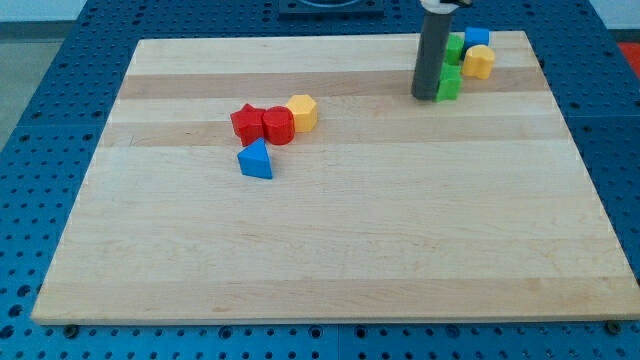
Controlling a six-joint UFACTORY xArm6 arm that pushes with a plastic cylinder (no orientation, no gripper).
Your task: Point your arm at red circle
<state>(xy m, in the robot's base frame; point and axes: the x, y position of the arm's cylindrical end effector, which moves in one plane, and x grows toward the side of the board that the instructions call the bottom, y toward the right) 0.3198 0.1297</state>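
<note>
Red is my target: the red circle (278,126) sits left of the board's middle, wedged between a red star (246,122) and a yellow hexagon (302,112), touching both, with a blue triangle (256,160) just below. I have no fingers to spread or pinch, only a rod. My tip (426,97) rests far off at the view's upper right, against a green block (450,82), beside another green block (455,47), a blue block (477,37) and a yellow block (480,62). I judge the pointing not yet done.

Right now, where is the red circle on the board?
The red circle sits left of centre, touching the red star and yellow hexagon, far from my tip.
</note>
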